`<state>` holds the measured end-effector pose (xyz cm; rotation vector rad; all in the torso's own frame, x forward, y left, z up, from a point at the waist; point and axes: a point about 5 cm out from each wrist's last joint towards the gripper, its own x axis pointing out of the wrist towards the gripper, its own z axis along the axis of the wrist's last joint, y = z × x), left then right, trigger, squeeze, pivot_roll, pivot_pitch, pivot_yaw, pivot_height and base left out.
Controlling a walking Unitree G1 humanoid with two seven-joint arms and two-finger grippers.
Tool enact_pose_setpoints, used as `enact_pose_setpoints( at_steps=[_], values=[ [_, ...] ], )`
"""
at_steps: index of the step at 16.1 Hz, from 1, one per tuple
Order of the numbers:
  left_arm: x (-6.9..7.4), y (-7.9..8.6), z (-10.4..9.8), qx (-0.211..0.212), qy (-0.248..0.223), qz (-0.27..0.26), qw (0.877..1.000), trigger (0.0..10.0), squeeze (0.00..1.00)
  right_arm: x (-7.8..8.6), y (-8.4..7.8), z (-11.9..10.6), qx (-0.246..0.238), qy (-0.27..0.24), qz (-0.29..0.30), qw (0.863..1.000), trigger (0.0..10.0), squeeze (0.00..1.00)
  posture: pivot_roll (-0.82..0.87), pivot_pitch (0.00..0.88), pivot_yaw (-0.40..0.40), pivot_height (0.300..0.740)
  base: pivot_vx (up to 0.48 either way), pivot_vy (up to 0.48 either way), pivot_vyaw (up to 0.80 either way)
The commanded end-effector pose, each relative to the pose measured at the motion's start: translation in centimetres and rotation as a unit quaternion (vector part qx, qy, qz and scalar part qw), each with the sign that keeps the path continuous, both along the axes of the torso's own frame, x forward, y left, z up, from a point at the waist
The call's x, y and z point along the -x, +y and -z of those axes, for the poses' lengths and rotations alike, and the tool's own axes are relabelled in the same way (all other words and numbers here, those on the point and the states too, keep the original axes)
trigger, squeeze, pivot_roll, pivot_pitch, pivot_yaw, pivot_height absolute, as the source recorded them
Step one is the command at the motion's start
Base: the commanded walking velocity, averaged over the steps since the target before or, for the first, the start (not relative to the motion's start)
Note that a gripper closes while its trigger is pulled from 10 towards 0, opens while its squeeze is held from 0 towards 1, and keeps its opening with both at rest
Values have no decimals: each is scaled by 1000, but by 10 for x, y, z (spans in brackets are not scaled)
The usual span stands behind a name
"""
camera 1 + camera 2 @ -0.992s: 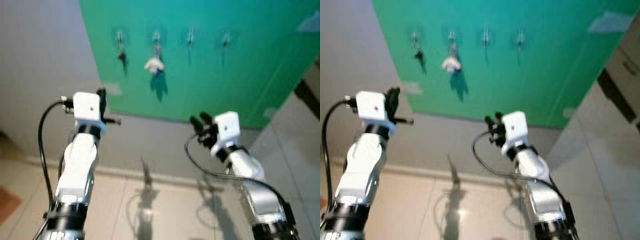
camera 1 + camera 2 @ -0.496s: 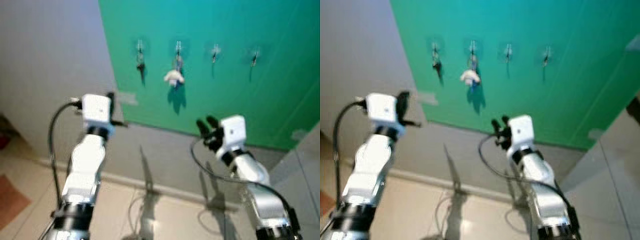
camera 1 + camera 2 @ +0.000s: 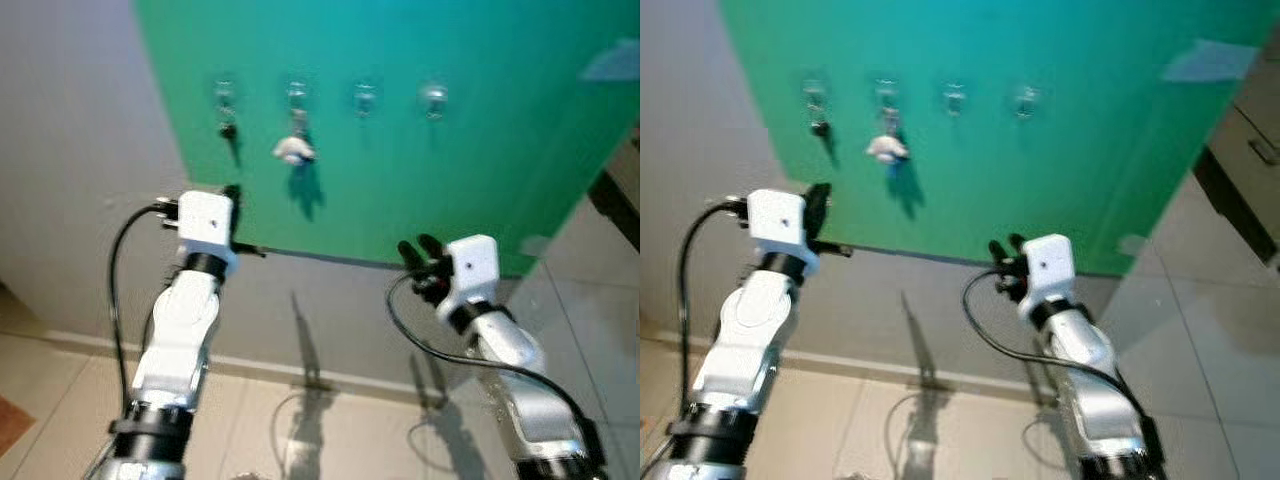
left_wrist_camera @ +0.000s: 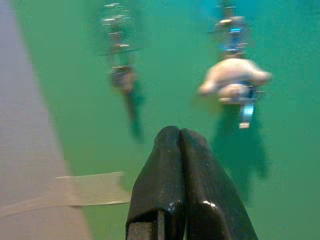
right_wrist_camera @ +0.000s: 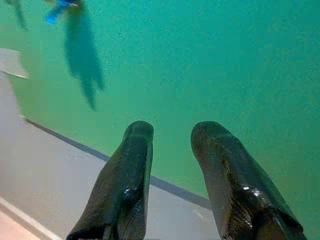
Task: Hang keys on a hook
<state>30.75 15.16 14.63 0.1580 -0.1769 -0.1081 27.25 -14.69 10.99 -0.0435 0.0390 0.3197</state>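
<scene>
A green panel (image 3: 480, 160) on the wall carries a row of several small hooks. A dark key (image 3: 228, 130) hangs from the leftmost hook (image 3: 224, 93). From the second hook (image 3: 296, 94) hangs a white keychain (image 3: 293, 150) with a blue tag. The two hooks to the right (image 3: 365, 97) (image 3: 432, 97) are bare. My left gripper (image 3: 232, 194) is raised below the leftmost hook, its fingers (image 4: 170, 150) pressed shut with nothing seen between them. Lower down, my right gripper (image 3: 420, 247) stands open and empty in front of the panel's bottom edge.
A grey wall (image 3: 70, 150) runs to the left of the panel and below it. A strip of clear tape (image 4: 75, 192) holds the panel's left edge. Pale floor tiles (image 3: 330, 440) lie below, and dark cabinet fronts (image 3: 1245, 150) stand at the right.
The whole picture has swung sideways and back, so the camera moved. Both arms keep about the same raised pose, and the keys on the hooks hang as before.
</scene>
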Motion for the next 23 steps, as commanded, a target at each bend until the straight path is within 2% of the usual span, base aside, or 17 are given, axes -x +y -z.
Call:
enact_pose_setpoints(
  at_steps=[1, 5, 6, 7, 10, 12, 13, 14, 15, 16, 17, 18, 19, 21, 22, 23],
  values=[
    [0, 6, -1, -11, 0, -8, 1000, 10000, 0, -1, 3, -7, -4, -13, 1, 1000, 10000, 0, -80, 0, 17, 740, 0, -349, 0],
    [-6, 7, -1, -5, 1, -10, 1000, 10000, 0, 0, 3, -8, -4, -16, 14, 1000, 10000, 0, -109, 0, 40, 740, 0, -253, 0],
    [-9, 5, -1, 7, 7, -8, 1000, 10000, 0, 1, 0, -9, -4, -18, 20, 1000, 10000, 0, -114, 0, 43, 740, 0, 0, 0],
    [-13, 1, -4, -1, 2, 6, 1000, 10000, 0, 3, -4, -9, -7, -18, 30, 999, 10000, 0, -114, 0, 45, 740, 0, 0, 0],
    [-18, 2, -14, -11, -26, 13, 1000, 10000, 0, 7, -4, -6, -17, -17, 31, 999, 10000, 0, -110, 0, 43, 740, 0, 0, 0],
    [-31, 1, -24, -18, -45, 16, 999, 10000, 0, 10, -6, -7, -28, -18, 26, 999, 10000, 0, -104, 0, 33, 740, 0, 0, 0],
    [-35, -2, -30, -13, -56, 26, 998, 10000, 0, 9, -7, -7, -31, -18, 26, 999, 10000, 0, -98, 0, 25, 740, 0, 0, 0],
    [-38, -7, -39, 14, -74, 50, 996, 10000, 0, 8, -7, -6, -32, -18, 26, 999, 10000, 0, -100, 0, 26, 740, 0, 0, 0],
    [-35, -20, -55, 127, -89, 129, 979, 10000, 0, 7, -5, -8, -35, -23, 23, 999, 10000, 0, -106, 0, 28, 740, 0, 0, 0],
    [-25, -34, -71, 244, -100, 241, 934, 10000, 0, 6, -4, -11, -40, -30, 22, 999, 10000, 0, -111, 0, 28, 740, 0, 0, 0],
    [-16, -42, -81, 305, -116, 313, 892, 10000, 0, 6, -3, -13, -44, -33, 24, 998, 10000, 0, -110, 0, 26, 740, 0, 0, 0],
    [-14, -42, -85, 353, -126, 335, 864, 10000, 0, 6, -2, -13, -45, -32, 23, 998, 10000, 0, -111, 0, 25, 740, 0, 0, 0],
    [-13, -41, -86, 372, -131, 347, 851, 10000, 0, 7, -2, -12, -45, -32, 22, 998, 10000, 0, -111, 0, 25, 740, 0, 0, 0],
    [-8, -42, -89, 404, -127, 407, 809, 10000, 0, 7, 1, -13, -48, -34, 18, 998, 10000, 0, -110, 0, 27, 740, 0, 0, 0],
    [-8, -39, -90, 412, -121, 429, 794, 10000, 0, 5, 2, -14, -50, -37, 18, 998, 10000, 0, -107, 0, 28, 740, 0, 0, 0],
    [-10, -37, -90, 417, -118, 431, 791, 10000, 0, 4, 2, -15, -50, -38, 18, 998, 10000, 0, -107, 0, 33, 740, 0, 0, 0]
  ],
)
